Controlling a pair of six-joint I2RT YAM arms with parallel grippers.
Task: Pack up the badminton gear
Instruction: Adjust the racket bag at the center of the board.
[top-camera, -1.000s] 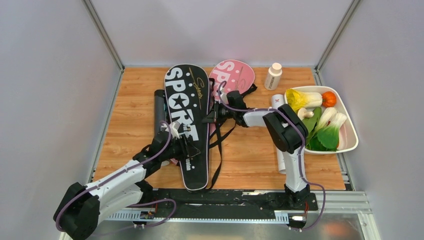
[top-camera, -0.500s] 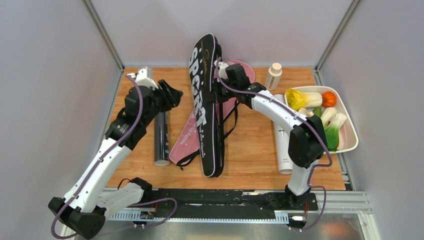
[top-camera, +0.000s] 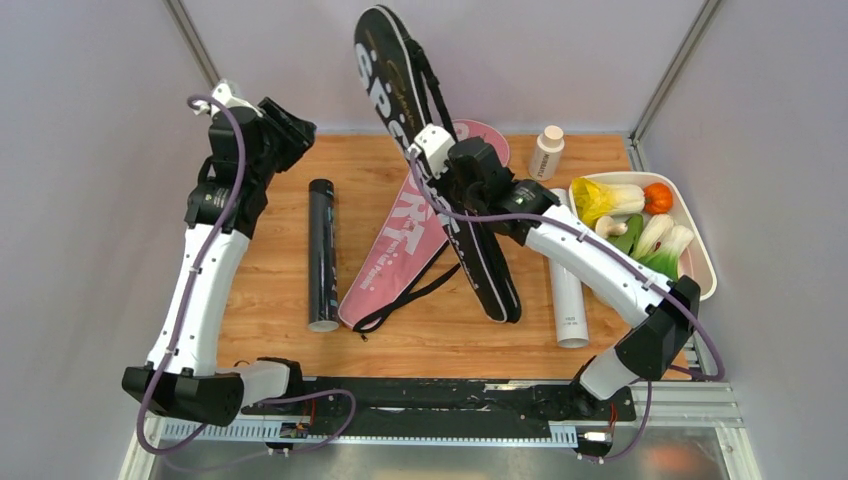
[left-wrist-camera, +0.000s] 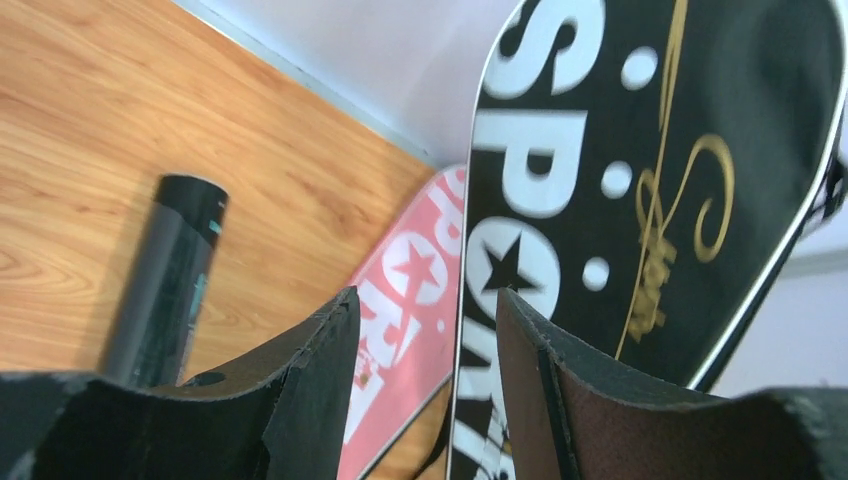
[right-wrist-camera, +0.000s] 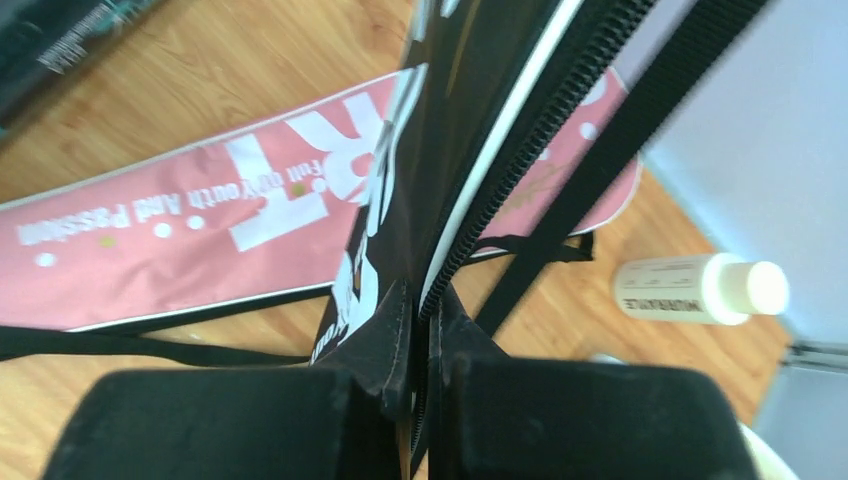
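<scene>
My right gripper (top-camera: 438, 165) is shut on the zipper edge of the black "SPORT" bag (top-camera: 392, 75). It holds the bag tilted up, head high toward the back wall and handle end on the table. The grip shows in the right wrist view (right-wrist-camera: 425, 300) on the bag's edge (right-wrist-camera: 460, 120). The pink "SPORT" bag (top-camera: 410, 250) lies flat beneath it. A black tube (top-camera: 321, 250) lies to its left and a white tube (top-camera: 568, 290) to its right. My left gripper (top-camera: 290, 125) is open and empty, raised at the far left. No rackets or shuttlecocks show.
A small white bottle (top-camera: 546, 152) stands at the back right. A white tray (top-camera: 700, 270) of toy vegetables sits at the right edge. The bags' black straps (top-camera: 400, 300) trail across the table's middle. Grey walls close in on three sides.
My right gripper has lifted the black bag from flat to steeply tilted, uncovering the pink bag. My left arm has left the bag and swung up to the far left.
</scene>
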